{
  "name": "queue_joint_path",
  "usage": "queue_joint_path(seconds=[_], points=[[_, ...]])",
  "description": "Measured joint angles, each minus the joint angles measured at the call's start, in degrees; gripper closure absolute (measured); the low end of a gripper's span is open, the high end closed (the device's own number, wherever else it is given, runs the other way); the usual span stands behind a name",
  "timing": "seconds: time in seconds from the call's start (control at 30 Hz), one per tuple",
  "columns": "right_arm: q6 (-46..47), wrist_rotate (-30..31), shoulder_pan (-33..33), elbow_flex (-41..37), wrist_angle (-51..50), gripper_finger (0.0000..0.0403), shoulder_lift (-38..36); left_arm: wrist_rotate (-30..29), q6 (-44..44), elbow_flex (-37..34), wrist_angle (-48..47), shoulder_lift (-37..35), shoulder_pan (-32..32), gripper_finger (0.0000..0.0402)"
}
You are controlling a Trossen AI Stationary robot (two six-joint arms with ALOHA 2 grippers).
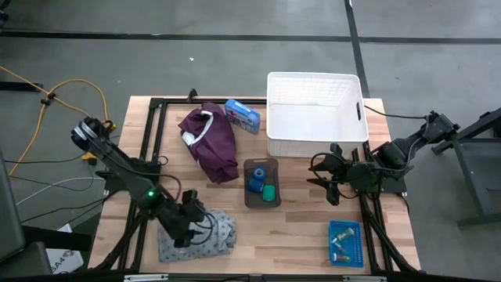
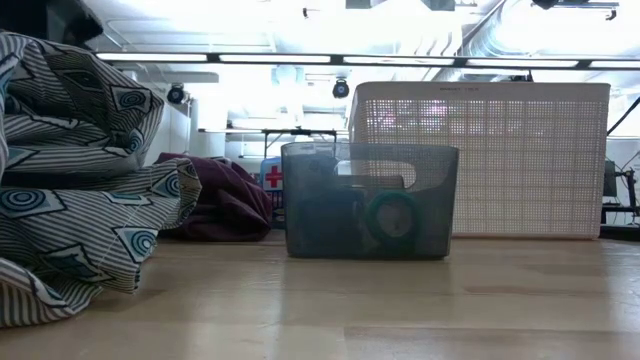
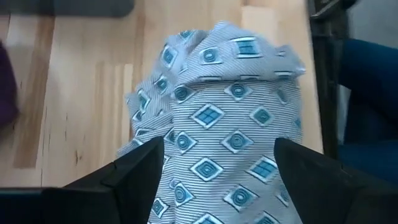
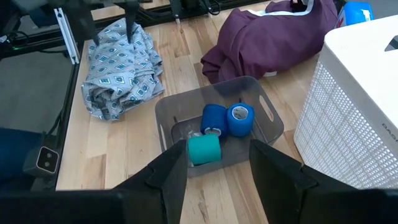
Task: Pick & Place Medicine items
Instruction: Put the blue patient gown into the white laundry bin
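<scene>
Rolls of medicine wrap are seen in a small grey bin [image 1: 261, 184] at the middle of the bench [image 1: 297, 235]: two blue rolls [image 4: 227, 118] side by side and one green roll [image 4: 204, 149] just beside them, toward the near end of the bin. In the low view the green roll [image 2: 392, 217] is seen through the smoky wall of the bin [image 2: 368, 200]. Tiny pale pieces are seen on a blue tray [image 1: 345, 243] at the near right corner of the bench; their exact colours cannot be told.

The left pincer [image 1: 186, 223] is placed over a grey patterned cloth [image 1: 197, 235] at the near left of the bench. Its two fingers [image 3: 134, 180] are spread wide, above the cloth [image 3: 224, 124], and the cloth is not clamped between them.

The right pincer [image 1: 329, 178] is held above the bench, just right of the bin and near a white basket [image 1: 316, 116]. Its fingers [image 4: 168, 177] are parted and nothing is held between them; the bin with the rolls is seen beyond them.

A maroon garment [image 1: 210, 141] is lying left of the basket, and a blue box [image 1: 243, 115] is lying between the two.
</scene>
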Motion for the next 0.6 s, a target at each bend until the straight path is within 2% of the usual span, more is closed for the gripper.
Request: queue_joint_path(seconds=[0.23, 0.6], points=[[0.0, 0.0, 0.0, 0.0, 0.0, 0.0243, 0.0, 5.9, 3.1, 0.0, -0.5, 2.2, 1.9, 0.0104], [0.0, 0.0, 0.0, 0.0, 0.0, 0.0243, 0.0, 5.9, 4.6, 0.0, -1.7, 2.3, 2.0, 0.0104]])
